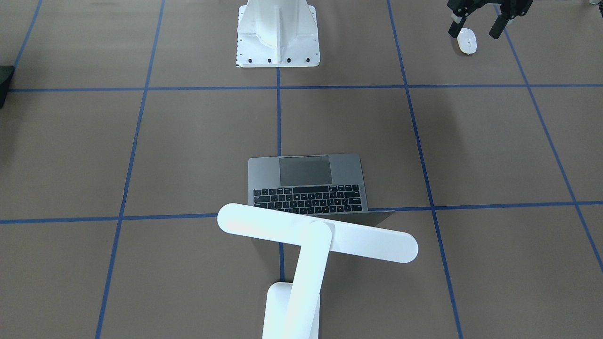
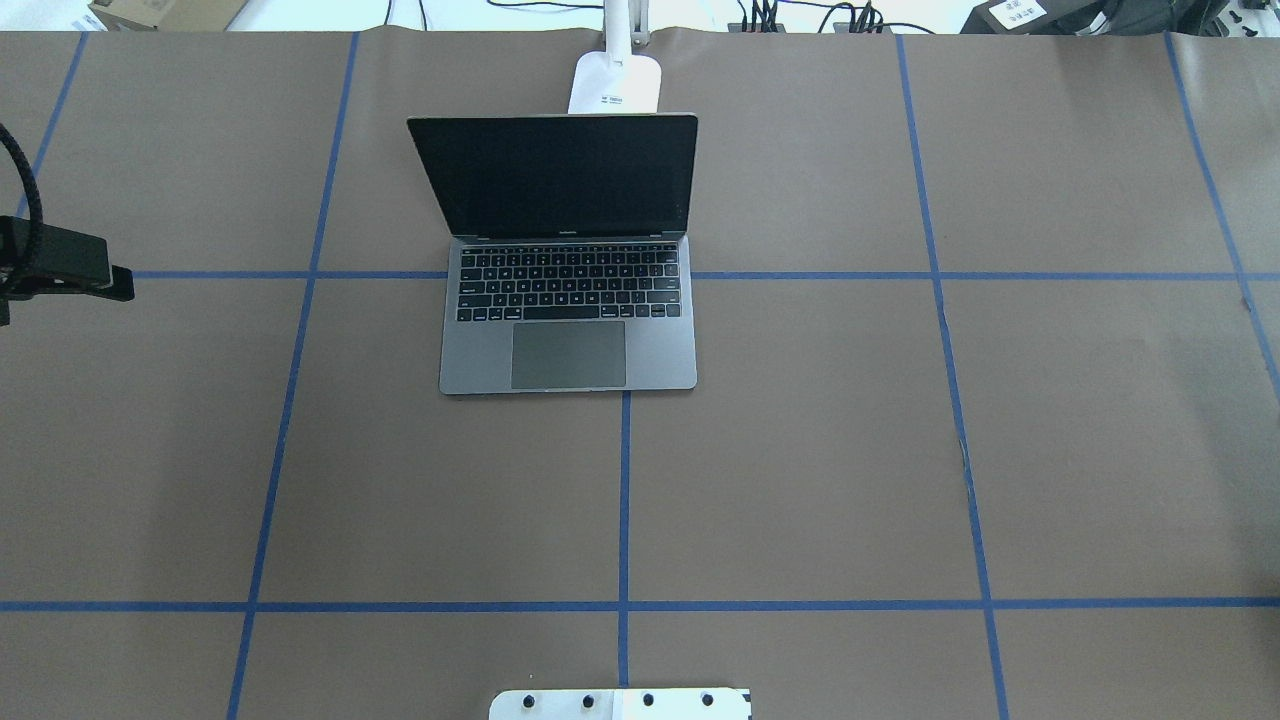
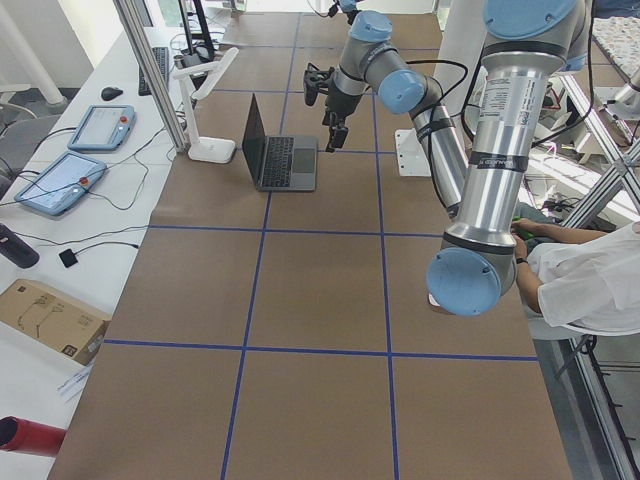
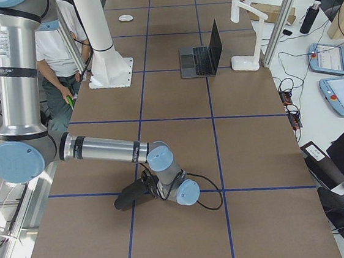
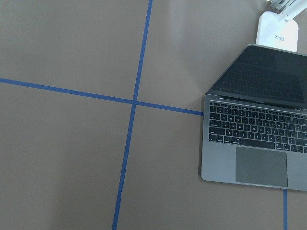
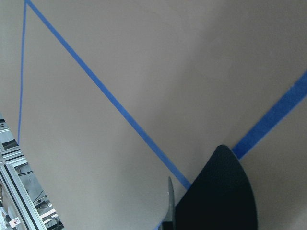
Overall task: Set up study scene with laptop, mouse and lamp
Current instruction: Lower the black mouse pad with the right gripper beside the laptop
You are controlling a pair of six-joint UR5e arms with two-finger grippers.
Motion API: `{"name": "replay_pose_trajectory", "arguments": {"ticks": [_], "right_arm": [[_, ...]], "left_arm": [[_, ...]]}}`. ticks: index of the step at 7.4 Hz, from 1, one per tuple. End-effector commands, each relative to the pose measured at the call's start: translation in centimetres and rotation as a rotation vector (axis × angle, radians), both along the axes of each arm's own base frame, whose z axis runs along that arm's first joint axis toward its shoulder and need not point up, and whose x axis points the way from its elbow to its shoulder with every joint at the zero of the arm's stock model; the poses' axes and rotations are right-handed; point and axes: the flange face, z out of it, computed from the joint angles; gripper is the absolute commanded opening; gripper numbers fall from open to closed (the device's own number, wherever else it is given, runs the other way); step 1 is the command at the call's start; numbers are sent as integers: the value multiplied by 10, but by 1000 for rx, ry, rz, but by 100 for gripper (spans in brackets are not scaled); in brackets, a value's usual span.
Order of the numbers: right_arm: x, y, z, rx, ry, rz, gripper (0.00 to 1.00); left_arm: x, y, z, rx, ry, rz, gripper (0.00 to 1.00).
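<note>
- the front view puts the left gripper [image 1: 474,32] in its top right corner. its black fingers [image 1: 454,29] are spread wide and hold nothing, and the mouse [image 1: 467,42] shows between them.
- only the left side view gives height: that gripper hangs well above the table [image 2: 800,450].
- the right side view shows the mouse lying flat on the robot's side of the table, toward the left end, well apart from the laptop [image 2: 568,300].
- the overhead view shows the laptop open with a dark screen, square to the blue tape grid, trackpad toward the robot. the mouse falls outside that view.
- the lamp [image 1: 315,233] has its base just behind the lid, near the far table edge. in the front view its bar head crosses the lid.
- the right gripper [image 4: 125,200] sits low over the paper toward the right end. its fingers are shut.
- broad brown paper stretches between the white pedestal [image 1: 278,33], the laptop and both table ends.
</note>
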Motion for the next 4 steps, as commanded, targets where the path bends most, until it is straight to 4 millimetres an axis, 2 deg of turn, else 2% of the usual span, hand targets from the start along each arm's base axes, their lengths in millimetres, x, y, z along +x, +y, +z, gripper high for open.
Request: {"name": "replay_pose_trajectory", "arguments": {"ticks": [1, 2, 3, 4], "right_arm": [[-17, -81, -69, -90, 0, 52, 0], [-30, -110, -92, -122, -3, 82, 0], [-60, -127, -106, -147, -9, 111, 0], [-93, -146, -131, -163, -17, 130, 0]], "left_arm": [[1, -1, 3, -8, -4, 1, 100], [1, -1, 3, -15, -3, -3, 100], [2, -2, 5, -23, -4, -7, 100], [2, -2, 6, -26, -6, -7, 100]]}}
